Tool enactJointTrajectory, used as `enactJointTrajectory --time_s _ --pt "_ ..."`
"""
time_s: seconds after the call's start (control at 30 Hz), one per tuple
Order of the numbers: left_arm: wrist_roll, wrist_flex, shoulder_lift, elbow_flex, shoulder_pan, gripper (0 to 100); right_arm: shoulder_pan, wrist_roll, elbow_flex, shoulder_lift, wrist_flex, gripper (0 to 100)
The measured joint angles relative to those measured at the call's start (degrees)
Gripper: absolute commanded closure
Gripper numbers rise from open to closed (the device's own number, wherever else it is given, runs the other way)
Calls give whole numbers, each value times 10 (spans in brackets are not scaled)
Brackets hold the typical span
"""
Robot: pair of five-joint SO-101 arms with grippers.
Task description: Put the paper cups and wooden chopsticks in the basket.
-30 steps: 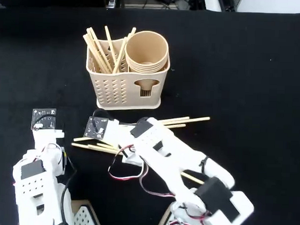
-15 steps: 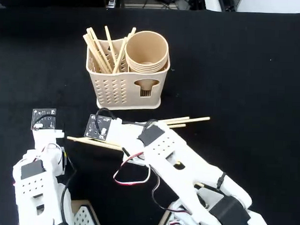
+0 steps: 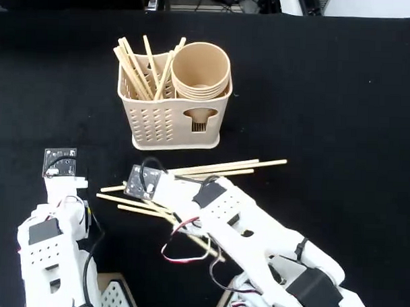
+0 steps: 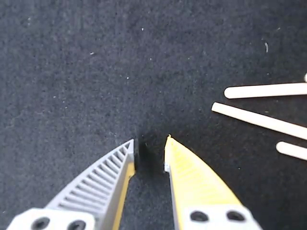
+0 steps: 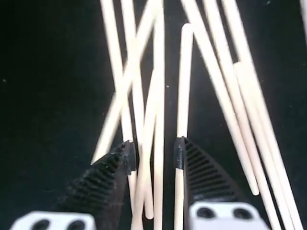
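Cups of tan paper (image 3: 200, 67) and some wooden chopsticks (image 3: 132, 71) fill the beige plastic basket (image 3: 162, 122); loose chopsticks (image 5: 185, 81) remain. Right gripper (image 5: 153, 146), parted, straddles several; left gripper (image 4: 150, 141) narrow, empty.

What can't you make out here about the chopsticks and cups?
Loose chopsticks: their count; in the high view the right arm covers the pile, and the right wrist view's edges cut them off.
Paper cups: how many are nested; high view, stacked rims too fine to count.
Basket floor: high view, contents hide it.
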Motion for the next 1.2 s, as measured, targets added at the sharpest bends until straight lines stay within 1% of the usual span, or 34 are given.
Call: enactJointTrajectory --time_s 0.33,0.47,0.5,0.6,0.67,0.73,0.9,1.2 --pt "0 0 0 0 0 877 0 0 4 1 -1 844" --pt "0 0 0 0 0 877 -4 0 -1 33 -1 854" --pt "0 0 0 0 0 877 -4 0 -10 43 1 875" --pt "0 0 0 0 0 877 -4 0 -37 75 7 989" --pt "0 0 0 0 0 877 -4 0 -51 86 8 972" --pt "0 0 0 0 0 877 -1 -1 -62 91 12 988" --pt "0 0 0 0 0 877 0 -1 -67 76 25 985" --pt "0 0 0 0 0 877 0 -1 -67 -22 69 985"
